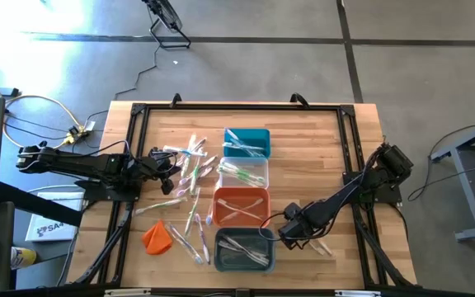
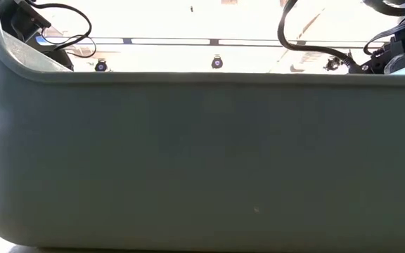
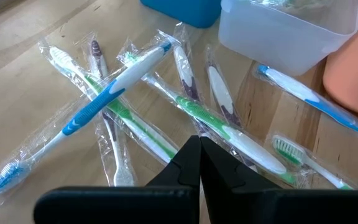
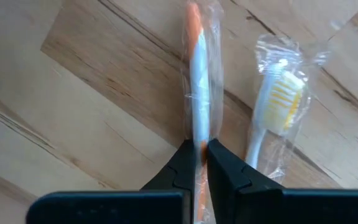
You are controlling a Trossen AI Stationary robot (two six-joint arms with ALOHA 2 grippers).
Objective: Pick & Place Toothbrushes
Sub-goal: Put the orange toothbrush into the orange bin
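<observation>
**Grey wall blocks the level view as right hand pinches a wrapped brush**

The low view is almost wholly filled by the flat side of a grey bin point(image 2: 202, 161); only a bright strip along the top of the frame shows cables and arm parts, too cut off to read. In the high view, the right hand point(image 1: 293, 233) sits at the lower right of centre, just beside the grey bin point(image 1: 221, 257), its fingers hidden under the arm. The right wrist view settles it: the dark fingers point(image 4: 219, 167) are pinched narrow on a wrapped orange-and-white toothbrush point(image 4: 199, 74) lying on the bench point(image 4: 73, 124), with a yellow-bristled toothbrush point(image 4: 277, 102) just beside it. The left hand point(image 1: 170, 167), left of centre, is fully closed on nothing above the loose toothbrushes point(image 1: 190, 177) scattered on the bench; the wrappers overlap and individual brushes are hard to separate. A column of teal bin point(image 1: 246, 131), clear bin point(image 1: 246, 183) and orange bin point(image 1: 241, 194) stands mid-frame, each holding brushes. An orange lump point(image 1: 157, 237) lies lower left.
</observation>
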